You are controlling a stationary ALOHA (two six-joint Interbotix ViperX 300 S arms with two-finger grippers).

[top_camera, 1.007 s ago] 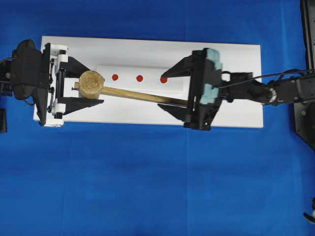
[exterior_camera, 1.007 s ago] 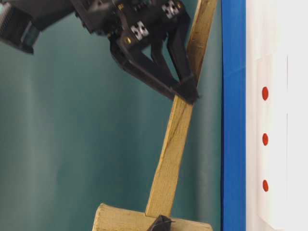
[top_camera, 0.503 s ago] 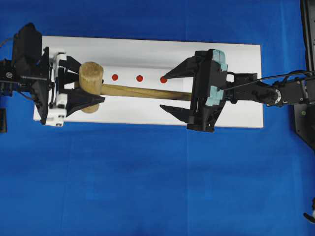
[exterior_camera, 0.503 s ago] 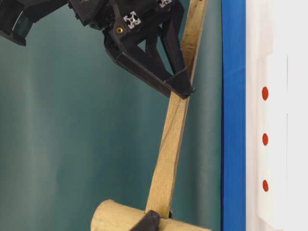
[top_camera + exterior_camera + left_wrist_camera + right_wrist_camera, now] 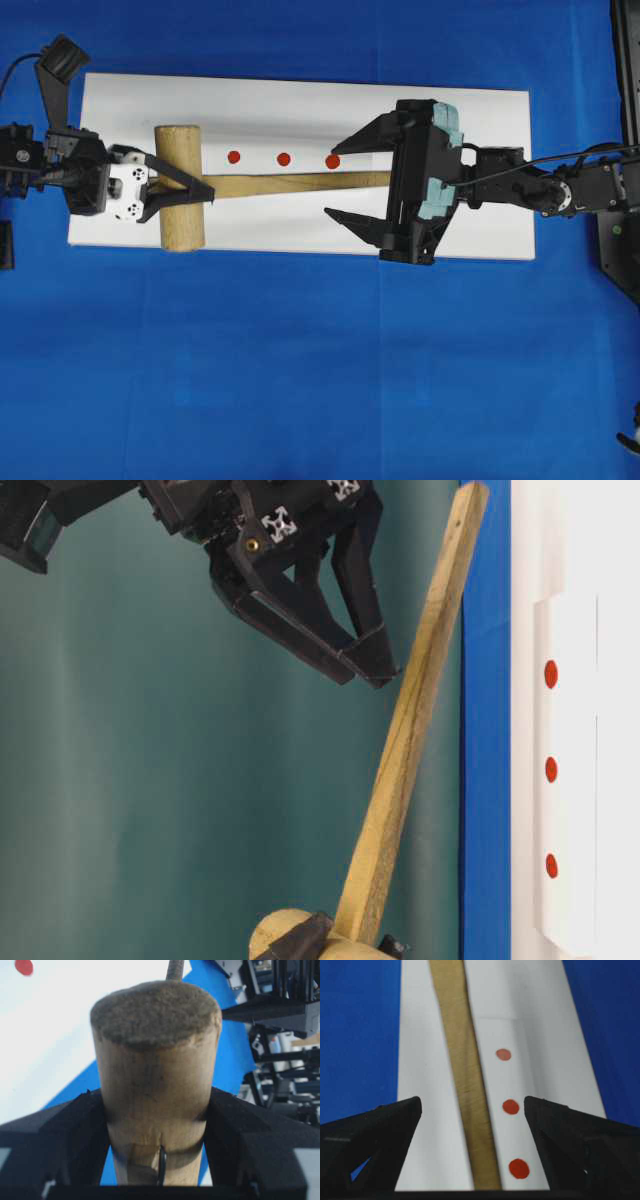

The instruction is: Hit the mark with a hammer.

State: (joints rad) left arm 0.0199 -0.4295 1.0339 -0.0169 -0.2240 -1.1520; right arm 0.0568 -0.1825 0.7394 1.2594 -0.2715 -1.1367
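Wooden grain fills my left wrist view: my left gripper [image 5: 157, 1170] is pinching the thick cylindrical head of the hammer [image 5: 180, 187], one black finger [image 5: 55, 1145] pressed to each side of it. Seen from overhead, that head lies across the left end of the white board [image 5: 300, 100], and the slim handle runs from it toward my right side, passing just beside the row of three red marks [image 5: 283, 158] and ending between the fingers of my right gripper [image 5: 352, 180]. Those right fingers [image 5: 370, 1130] are spread wide on either side of the handle; I judge they touch nothing. The table-level view shows the handle tilted, its far end dipping toward the board.

What worries me: I hold the head, not the handle, so any swing from here would be clumsy. If my right fingers close off-centre on the tilted handle, it could twist or slip out, and the head could land away from the marks.
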